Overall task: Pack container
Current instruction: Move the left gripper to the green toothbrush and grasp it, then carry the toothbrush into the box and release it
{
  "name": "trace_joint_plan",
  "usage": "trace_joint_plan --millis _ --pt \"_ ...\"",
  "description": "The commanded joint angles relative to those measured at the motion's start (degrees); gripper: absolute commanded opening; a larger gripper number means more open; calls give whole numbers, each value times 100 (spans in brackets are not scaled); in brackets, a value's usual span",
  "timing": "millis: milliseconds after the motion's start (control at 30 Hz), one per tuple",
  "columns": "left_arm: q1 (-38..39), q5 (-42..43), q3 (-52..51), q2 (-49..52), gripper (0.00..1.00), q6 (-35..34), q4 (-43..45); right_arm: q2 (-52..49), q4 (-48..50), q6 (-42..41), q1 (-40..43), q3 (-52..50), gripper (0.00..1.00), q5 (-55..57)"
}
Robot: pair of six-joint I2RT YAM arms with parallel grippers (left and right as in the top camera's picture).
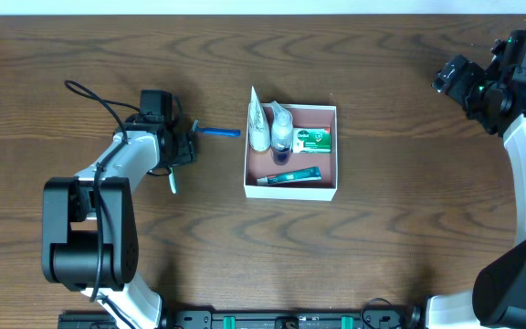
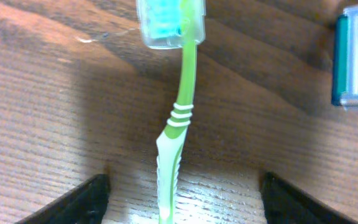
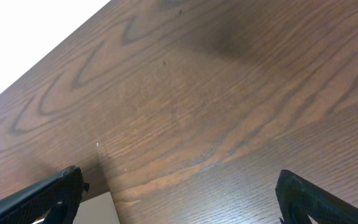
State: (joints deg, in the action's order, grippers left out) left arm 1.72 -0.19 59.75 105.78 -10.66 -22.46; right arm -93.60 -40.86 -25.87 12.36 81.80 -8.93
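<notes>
The container (image 1: 290, 192) is a square white-walled box with a pink inside, at the table's middle. It holds a white pouch (image 1: 259, 123), a small bottle (image 1: 282, 135), a green-and-white soap box (image 1: 313, 140) and a toothpaste tube (image 1: 290, 176). A green toothbrush (image 2: 182, 112) lies on the table, its handle between the open fingers of my left gripper (image 2: 184, 182). In the overhead view my left gripper (image 1: 183, 146) is left of the container, and the toothbrush end (image 1: 173, 183) sticks out below it. My right gripper (image 3: 179, 177) is open and empty over bare wood, at the far right (image 1: 455, 78).
A blue razor (image 1: 219, 132) lies between my left gripper and the container; it also shows in the left wrist view (image 2: 355, 56). A pale corner (image 3: 95, 208) shows at the bottom left of the right wrist view.
</notes>
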Motion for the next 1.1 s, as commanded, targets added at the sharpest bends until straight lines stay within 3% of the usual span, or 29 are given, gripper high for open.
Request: trace_joint_plan --millis 0,67,200,367,733,900,1067 --pt "-15 -92 26 173 56 74 -13 79 9 66 35 85 99 37" --pt "-15 -90 26 173 43 74 -15 79 9 68 35 85 99 37" --pt "-15 -90 26 173 37 74 -37 79 9 66 35 85 99 37" --pt "-15 -90 26 173 6 74 33 79 9 66 35 85 99 37" --pt "-15 11 197 -17 6 76 -90 79 9 66 35 85 99 37" --pt "-13 219 544 -597 6 133 -369 79 11 66 35 85 99 37" --pt "4 1027 737 -1519 6 688 -444 79 9 66 35 85 99 37"
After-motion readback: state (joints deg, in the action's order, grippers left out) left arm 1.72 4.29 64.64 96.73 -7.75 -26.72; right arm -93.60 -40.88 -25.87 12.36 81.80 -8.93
